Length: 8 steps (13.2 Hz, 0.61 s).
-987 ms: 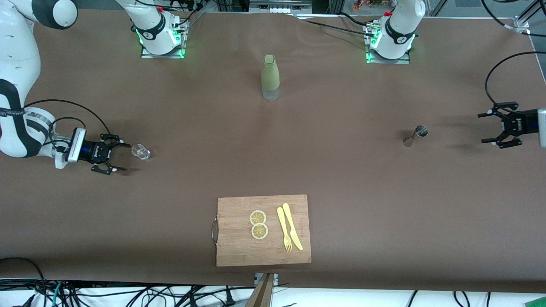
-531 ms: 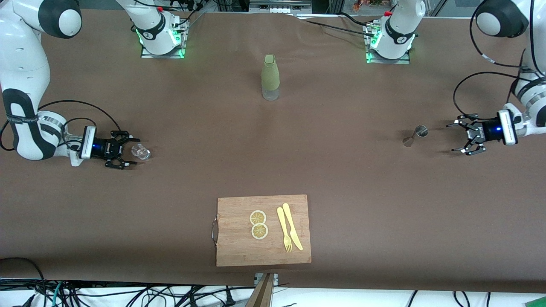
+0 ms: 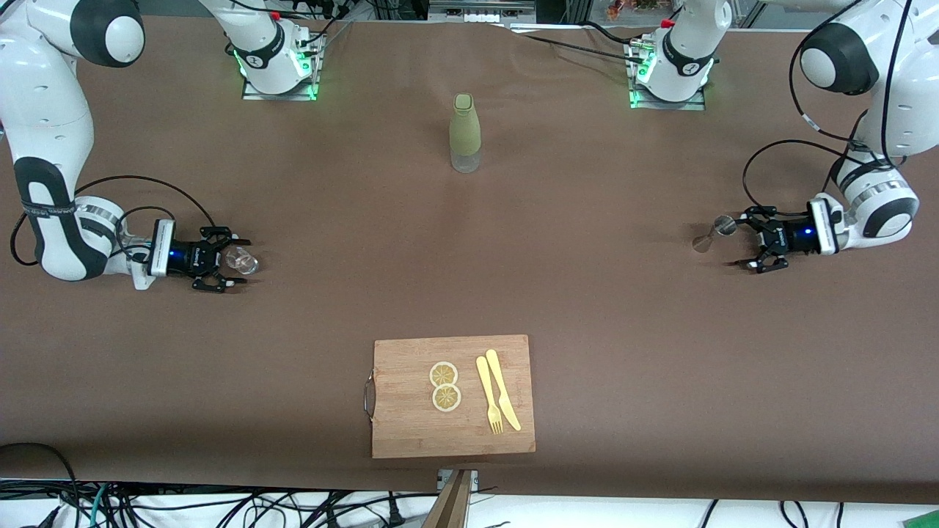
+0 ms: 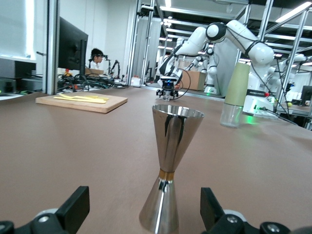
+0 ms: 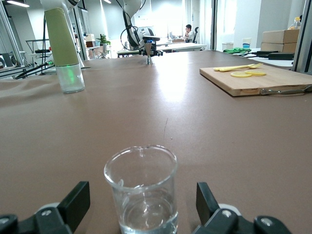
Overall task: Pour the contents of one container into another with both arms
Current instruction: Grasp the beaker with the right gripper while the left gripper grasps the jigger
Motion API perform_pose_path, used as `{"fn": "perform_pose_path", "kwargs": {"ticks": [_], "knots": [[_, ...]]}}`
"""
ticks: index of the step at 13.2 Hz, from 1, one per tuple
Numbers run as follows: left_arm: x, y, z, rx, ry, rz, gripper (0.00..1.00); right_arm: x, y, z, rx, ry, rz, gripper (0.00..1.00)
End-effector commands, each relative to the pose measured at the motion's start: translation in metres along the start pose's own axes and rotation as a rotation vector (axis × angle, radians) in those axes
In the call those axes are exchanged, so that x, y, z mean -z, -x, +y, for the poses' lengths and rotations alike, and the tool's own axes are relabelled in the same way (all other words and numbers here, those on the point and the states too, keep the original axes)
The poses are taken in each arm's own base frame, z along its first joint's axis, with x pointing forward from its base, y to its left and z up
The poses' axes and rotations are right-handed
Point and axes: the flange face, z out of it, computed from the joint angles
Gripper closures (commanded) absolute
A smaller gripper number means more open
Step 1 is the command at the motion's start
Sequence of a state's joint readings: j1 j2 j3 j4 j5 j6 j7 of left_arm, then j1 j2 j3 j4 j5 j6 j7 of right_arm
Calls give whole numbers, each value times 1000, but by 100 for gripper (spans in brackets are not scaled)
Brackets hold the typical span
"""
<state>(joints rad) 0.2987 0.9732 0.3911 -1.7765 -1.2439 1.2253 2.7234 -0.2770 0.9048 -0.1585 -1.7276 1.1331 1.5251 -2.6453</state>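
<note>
While upright on brown table [image 3: 587, 293] at right arm's end, tiny clear glass tumbler [image 3: 242, 259] between spread fingers of right gripper [image 3: 236, 262], fingers apart from glass, nothing gripped. Little clear liquid in tumbler bottom. Small silvery hourglass-shaped metal jigger [image 3: 715, 233] upright at left arm's end, just ahead of left gripper [image 3: 739, 238], jaws wide, fingers [image 4: 73, 209] still short of jigger, not touching. Tall green-sleeved bottle [image 3: 464, 132] mid-table near bases. Wooden cutting board [image 3: 411, 433] nearest front camera: lemon slices [image 3: 444, 386], yellow fork [image 3: 488, 394], yellow knife [image 3: 502, 389] on it.

The tumbler [image 3: 242, 260] stands toward the right arm's table end, the jigger [image 3: 713, 235] toward the left's.
</note>
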Motion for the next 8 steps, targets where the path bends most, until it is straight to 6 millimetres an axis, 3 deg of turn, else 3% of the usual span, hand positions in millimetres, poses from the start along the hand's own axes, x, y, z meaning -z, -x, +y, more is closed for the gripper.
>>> {"fn": "perform_pose_path", "kwargs": {"ticks": [1, 6, 8], "knots": [[-12, 9, -3, -109, 17, 17, 0, -3, 4, 5, 9, 11, 15, 5], [-39, 6, -9, -115, 69, 48, 0, -20, 8, 8, 6, 21, 52, 12], [-42, 4, -5, -101, 113, 50, 0, -20, 8, 11, 12, 22, 49, 25]]}}
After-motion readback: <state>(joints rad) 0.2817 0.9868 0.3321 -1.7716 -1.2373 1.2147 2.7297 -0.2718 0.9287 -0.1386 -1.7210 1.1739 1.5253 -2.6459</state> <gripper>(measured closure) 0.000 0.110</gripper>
